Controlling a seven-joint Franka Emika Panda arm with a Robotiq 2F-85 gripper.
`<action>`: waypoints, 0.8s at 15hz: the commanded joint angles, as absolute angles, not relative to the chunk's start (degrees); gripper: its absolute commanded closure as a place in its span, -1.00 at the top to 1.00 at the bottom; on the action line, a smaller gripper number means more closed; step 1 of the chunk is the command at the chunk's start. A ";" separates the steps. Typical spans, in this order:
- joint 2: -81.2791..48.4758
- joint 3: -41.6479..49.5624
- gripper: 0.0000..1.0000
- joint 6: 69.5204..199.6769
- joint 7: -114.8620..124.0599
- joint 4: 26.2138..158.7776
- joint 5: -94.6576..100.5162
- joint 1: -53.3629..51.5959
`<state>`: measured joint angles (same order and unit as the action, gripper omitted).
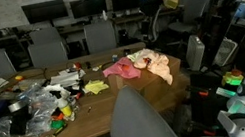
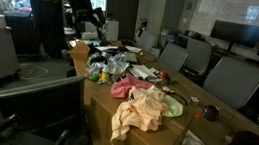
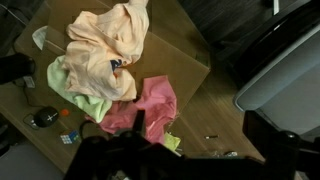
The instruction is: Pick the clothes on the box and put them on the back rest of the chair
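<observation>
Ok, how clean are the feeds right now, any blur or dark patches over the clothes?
Wrist view: soft and slightly smeared, yet the peach garment and pink garment read clearly; the end effector is an underexposed dark mass, jaws unreadable. Both exterior views: dim room, shadowed background, both garments distinct on the cardboard box.

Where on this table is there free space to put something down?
Bare table lies between the clutter pile and the pink cloth, toward the chair. The box is crowded with clothes.
</observation>
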<state>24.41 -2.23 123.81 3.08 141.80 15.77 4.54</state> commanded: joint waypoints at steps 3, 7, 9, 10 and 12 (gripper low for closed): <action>14.99 5.78 1.00 131.81 -0.84 136.25 13.45 7.30; 6.96 9.62 1.00 139.45 -3.34 133.91 9.42 8.30; 2.30 10.11 1.00 142.61 -1.91 132.63 8.91 9.08; 0.00 10.21 1.00 144.11 -0.83 131.93 9.42 9.49; -4.62 10.36 1.00 145.87 2.41 130.61 11.69 10.19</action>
